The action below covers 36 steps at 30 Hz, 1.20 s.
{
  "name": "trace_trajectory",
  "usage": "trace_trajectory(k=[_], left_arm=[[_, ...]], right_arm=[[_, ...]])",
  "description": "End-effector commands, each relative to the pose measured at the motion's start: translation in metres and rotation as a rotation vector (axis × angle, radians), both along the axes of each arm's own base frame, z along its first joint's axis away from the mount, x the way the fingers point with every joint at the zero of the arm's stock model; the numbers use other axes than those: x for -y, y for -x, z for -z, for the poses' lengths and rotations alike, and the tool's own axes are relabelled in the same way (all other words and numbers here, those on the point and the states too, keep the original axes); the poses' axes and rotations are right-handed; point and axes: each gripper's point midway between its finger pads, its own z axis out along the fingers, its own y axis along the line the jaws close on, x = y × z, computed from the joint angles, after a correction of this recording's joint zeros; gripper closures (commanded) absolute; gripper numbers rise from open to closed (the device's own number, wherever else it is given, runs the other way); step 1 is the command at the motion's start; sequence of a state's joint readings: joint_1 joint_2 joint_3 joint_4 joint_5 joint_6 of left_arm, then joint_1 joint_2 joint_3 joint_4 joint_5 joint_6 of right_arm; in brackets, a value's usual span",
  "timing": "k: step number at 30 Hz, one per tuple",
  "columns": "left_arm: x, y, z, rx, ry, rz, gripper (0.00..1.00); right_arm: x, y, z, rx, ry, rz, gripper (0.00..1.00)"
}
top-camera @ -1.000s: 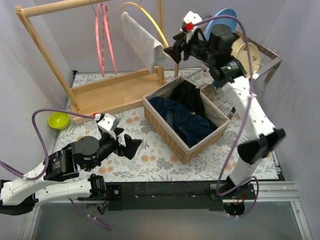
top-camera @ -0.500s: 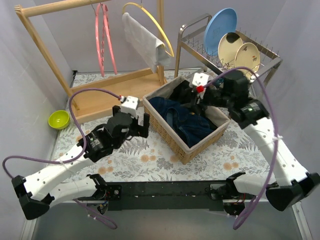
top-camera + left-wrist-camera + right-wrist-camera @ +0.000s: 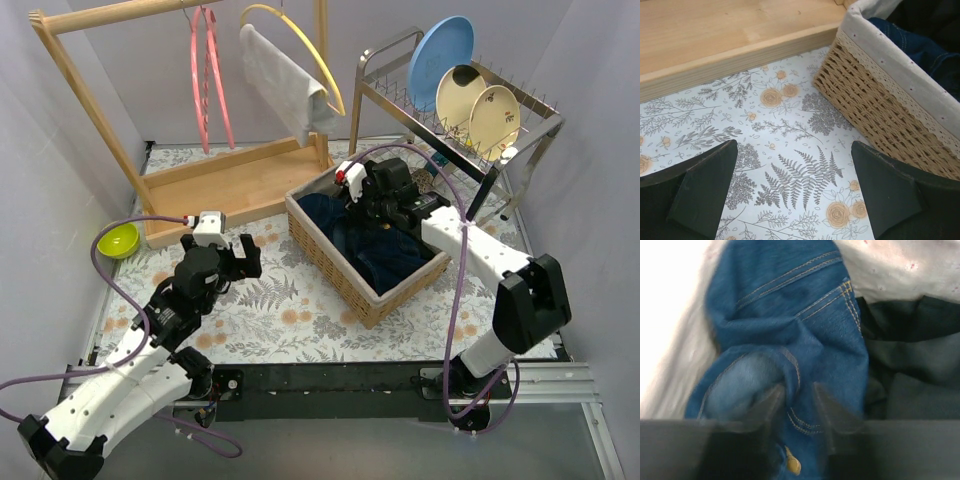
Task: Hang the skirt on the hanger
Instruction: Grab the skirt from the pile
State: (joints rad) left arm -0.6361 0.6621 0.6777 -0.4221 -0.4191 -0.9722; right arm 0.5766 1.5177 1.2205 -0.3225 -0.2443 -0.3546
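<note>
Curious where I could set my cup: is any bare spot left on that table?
Bare flowered cloth lies between the green bowl, the wooden rack base and the wicker basket, near the left arm's open fingers. Behind, basket and dish rack crowd it.

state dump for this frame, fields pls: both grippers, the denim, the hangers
left gripper: fingers wide apart, empty, over floral tablecloth beside basket
right gripper: in basket, blurred fingers either side of denim garment fold; grip unclear
pink hanger: bare, on wooden rack
yellow hanger: carries white cloth
</note>
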Motion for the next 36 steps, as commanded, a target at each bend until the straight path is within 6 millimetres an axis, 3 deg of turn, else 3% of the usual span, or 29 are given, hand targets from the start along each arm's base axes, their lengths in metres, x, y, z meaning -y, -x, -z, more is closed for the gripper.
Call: trace_trajectory(k=[1, 3, 5, 6, 8, 9, 11, 12, 15, 16, 17, 18, 20, 23, 25, 27, 28, 31, 32, 36], left_arm=[[-0.022, 0.000, -0.021, 0.112, 0.063, -0.110, 0.02], [-0.027, 0.002, -0.023, 0.126, 0.073, -0.127, 0.02], [-0.031, 0.004, -0.029, 0.147, 0.089, -0.141, 0.02], [-0.032, 0.005, -0.029, 0.151, 0.091, -0.143, 0.02], [-0.031, 0.006, -0.031, 0.157, 0.099, -0.134, 0.02], [-0.031, 0.007, -0.032, 0.159, 0.102, -0.130, 0.02], [-0.030, 0.007, -0.033, 0.160, 0.104, -0.122, 0.02], [-0.030, 0.007, -0.033, 0.161, 0.103, -0.125, 0.02], [-0.035, 0.007, -0.035, 0.165, 0.103, -0.148, 0.02], [-0.037, 0.007, -0.035, 0.168, 0.103, -0.157, 0.02], [-0.040, 0.007, -0.036, 0.171, 0.103, -0.169, 0.02], [-0.044, 0.009, -0.038, 0.183, 0.110, -0.187, 0.02], [-0.051, 0.011, -0.041, 0.196, 0.116, -0.214, 0.02], [-0.060, 0.016, -0.050, 0.238, 0.146, -0.242, 0.02], [-0.058, 0.022, -0.060, 0.278, 0.170, -0.203, 0.02], [-0.043, 0.028, -0.064, 0.320, 0.184, -0.093, 0.02], [-0.016, 0.037, -0.078, 0.378, 0.191, 0.090, 0.02], [0.015, 0.069, -0.099, 0.528, 0.209, 0.367, 0.02], [0.031, 0.093, -0.106, 0.605, 0.192, 0.529, 0.02], [0.055, 0.121, -0.104, 0.675, 0.193, 0.745, 0.02]], right_arm=[[-0.011, -0.022, -0.002, -0.010, -0.029, 0.061, 0.82], [-0.013, -0.018, -0.013, -0.004, -0.045, 0.042, 0.98], [-0.009, -0.018, -0.041, 0.060, -0.069, 0.045, 0.99], [-0.007, -0.017, -0.086, 0.153, -0.123, 0.052, 0.99], [-0.002, -0.015, -0.142, 0.261, -0.189, 0.062, 0.99], [0.002, -0.007, -0.198, 0.367, -0.264, 0.060, 0.99], [0.001, 0.010, -0.255, 0.427, -0.364, 0.022, 0.99], [0.002, 0.021, -0.309, 0.496, -0.444, 0.000, 0.99], [-0.017, 0.047, -0.354, 0.443, -0.567, -0.114, 0.99], [-0.017, 0.063, -0.391, 0.485, -0.631, -0.154, 0.99], [-0.027, 0.083, -0.406, 0.474, -0.676, -0.237, 0.99], [-0.039, 0.086, -0.411, 0.444, -0.705, -0.277, 0.99], [-0.054, 0.116, -0.432, 0.448, -0.770, -0.386, 0.99], [-0.063, 0.152, -0.451, 0.414, -0.841, -0.525, 0.99], [-0.068, 0.166, -0.455, 0.375, -0.871, -0.596, 0.99], [-0.071, 0.183, -0.453, 0.348, -0.871, -0.692, 0.99], [-0.070, 0.187, -0.453, 0.347, -0.873, -0.708, 0.99], [-0.073, 0.192, -0.444, 0.330, -0.851, -0.748, 0.99], [-0.074, 0.193, -0.439, 0.328, -0.837, -0.771, 0.99], [-0.087, 0.195, -0.405, 0.262, -0.784, -0.828, 0.99]])
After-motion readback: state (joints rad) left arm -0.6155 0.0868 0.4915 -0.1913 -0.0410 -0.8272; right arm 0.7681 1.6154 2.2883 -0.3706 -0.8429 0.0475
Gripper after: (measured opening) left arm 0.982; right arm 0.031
